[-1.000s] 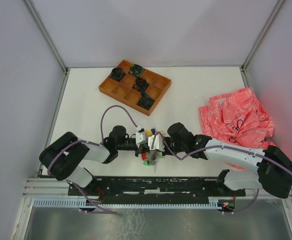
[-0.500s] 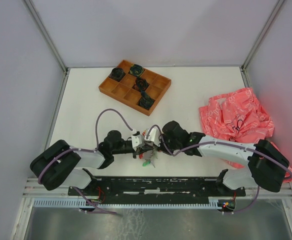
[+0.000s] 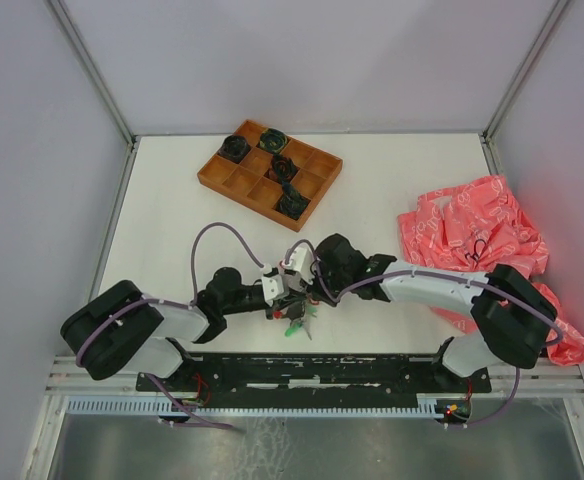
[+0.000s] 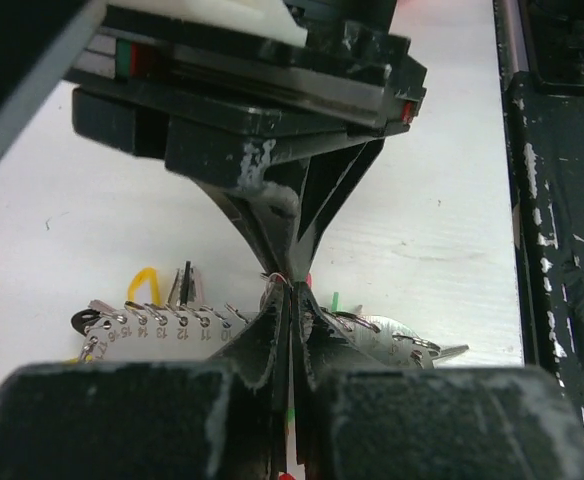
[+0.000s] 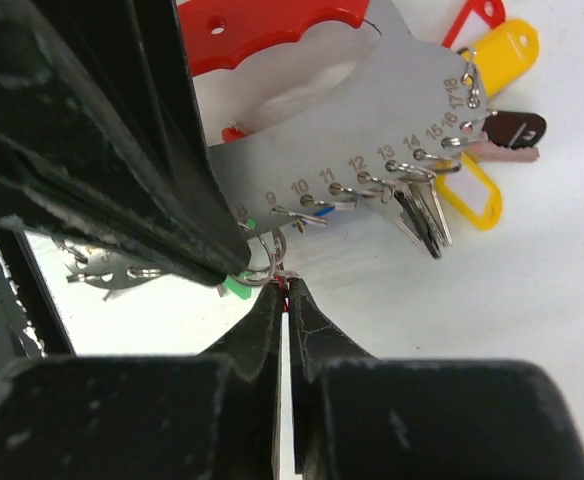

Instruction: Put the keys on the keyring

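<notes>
The keyring lies under both wrists: a red handle on a grey numbered plate with a row of hooks. Keys with yellow tags and a dark tag hang from its high-numbered hooks. A green tag lies by a small wire ring. My left gripper and right gripper meet tip to tip, both shut on that small ring. A red sliver shows between the right tips.
An orange compartment tray with dark coiled bundles stands at the back left. A crumpled pink bag lies at the right, beside the right arm. The black base rail runs along the near edge.
Both grippers have barely shifted, staying tip to tip. The right arm reaches further left and the left elbow has dropped back.
</notes>
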Controlling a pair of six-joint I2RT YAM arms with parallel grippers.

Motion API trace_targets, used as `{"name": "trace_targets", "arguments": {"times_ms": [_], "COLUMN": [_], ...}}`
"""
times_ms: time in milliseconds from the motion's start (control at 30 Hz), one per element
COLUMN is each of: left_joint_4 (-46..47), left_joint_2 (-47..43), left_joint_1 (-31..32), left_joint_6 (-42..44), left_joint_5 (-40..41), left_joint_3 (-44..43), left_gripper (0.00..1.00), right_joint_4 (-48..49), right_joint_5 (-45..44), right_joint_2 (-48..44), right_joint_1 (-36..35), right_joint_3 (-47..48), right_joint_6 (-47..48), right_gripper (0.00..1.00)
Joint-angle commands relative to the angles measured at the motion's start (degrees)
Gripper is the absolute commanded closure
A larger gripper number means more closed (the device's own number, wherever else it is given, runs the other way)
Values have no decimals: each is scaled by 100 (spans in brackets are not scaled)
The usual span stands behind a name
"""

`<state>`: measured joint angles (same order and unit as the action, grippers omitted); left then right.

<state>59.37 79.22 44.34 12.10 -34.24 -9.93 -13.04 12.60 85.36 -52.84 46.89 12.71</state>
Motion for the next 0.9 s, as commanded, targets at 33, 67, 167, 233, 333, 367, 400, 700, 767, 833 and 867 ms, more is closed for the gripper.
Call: {"name": "trace_targets", "arguments": {"times_ms": [33,67,167,233,333,367,400,700,767,833,867], "left_joint_4": [583,545,475,440,428,440,436,521,518,519,518], "left_joint_2": [-202,-213,-227,-264,-298,-295,-293,-280,-300,-319,-334], "left_joint_1": [118,110,106,108,101,101,93,85,86,89,91], "left_joint_6": [92,111,134,155,154,150,140,98,91,109,115], "left_joint_5": [20,68,184,294,299,288,274,138,84,15,-2], "left_joint_3": [-9,-15,-19,-1,9,17,18,18,13,9,16], "left_gripper": [97,97,97,97,97,97,97,97,97,97,97], "right_joint_4": [256,286,439,745,1148,1235,1319,2095,2317,2474,2489], "right_joint_5": [-414,-428,-361,-194,170,319,456,1155,1224,1322,1354], "right_joint_2": [-718,-859,-1236,-1444,-1595,-1625,-1650,-1400,-1268,-1124,-1048], "right_joint_1": [310,356,415,476,544,567,579,609,636,664,683], "right_joint_3": [-330,-430,-692,-956,-1233,-1273,-1314,-1533,-1585,-1608,-1593], "right_joint_6": [-201,-225,-328,-390,-373,-341,-299,-36,-4,48,80], "right_gripper": [84,78,64,57,52,51,50,43,42,41,42]}}
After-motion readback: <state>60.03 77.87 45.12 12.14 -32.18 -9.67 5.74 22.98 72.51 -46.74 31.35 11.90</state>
